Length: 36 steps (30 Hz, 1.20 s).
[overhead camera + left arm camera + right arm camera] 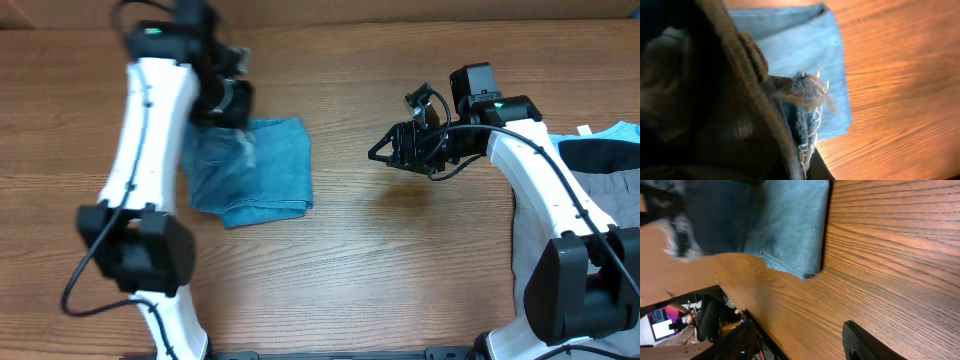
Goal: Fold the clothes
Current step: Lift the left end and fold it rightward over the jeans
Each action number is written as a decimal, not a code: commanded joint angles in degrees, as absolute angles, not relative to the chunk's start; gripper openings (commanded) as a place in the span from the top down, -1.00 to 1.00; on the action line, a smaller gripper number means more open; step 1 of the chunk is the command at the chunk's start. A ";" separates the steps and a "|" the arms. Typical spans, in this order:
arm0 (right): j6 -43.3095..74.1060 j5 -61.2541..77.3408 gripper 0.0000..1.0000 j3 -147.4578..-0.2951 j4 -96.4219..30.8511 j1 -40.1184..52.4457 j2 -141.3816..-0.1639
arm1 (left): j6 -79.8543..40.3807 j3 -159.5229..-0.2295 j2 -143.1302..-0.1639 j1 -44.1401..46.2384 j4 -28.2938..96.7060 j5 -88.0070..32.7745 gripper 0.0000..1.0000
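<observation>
The light blue jeans lie folded into a compact bundle at the table's left centre. My left gripper hovers over the bundle's back left corner, shut on a raised part of the denim. In the left wrist view the frayed hem hangs pinched at my left gripper, with the folded jeans on the table below. My right gripper stands open over bare wood to the right of the jeans, well apart from them. The right wrist view shows the jeans ahead and two dark fingers, nothing between the jaws.
A pile of other garments lies at the right edge: grey trousers, a black piece and a pale-blue piece. The right arm's base stands over that pile. Wood table lies between the jeans and the pile.
</observation>
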<state>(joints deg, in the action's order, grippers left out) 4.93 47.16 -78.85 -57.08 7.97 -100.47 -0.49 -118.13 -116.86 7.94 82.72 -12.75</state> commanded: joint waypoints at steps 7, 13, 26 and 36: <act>4.95 47.59 -0.18 -78.83 -56.97 8.14 -100.03 | -5.43 -119.24 -127.83 20.60 81.76 -10.98 0.91; 4.95 47.59 -0.19 -78.83 -56.97 8.14 -100.03 | -6.00 -119.24 -131.55 24.64 82.78 -9.61 0.91; 4.93 47.59 -0.18 -78.83 -56.69 8.14 -100.03 | -9.02 -121.86 -128.35 21.28 86.63 -9.50 -0.29; 4.95 58.74 -0.17 -78.91 -49.15 8.45 -98.96 | -8.58 -128.40 -117.71 11.35 89.97 -6.28 -0.70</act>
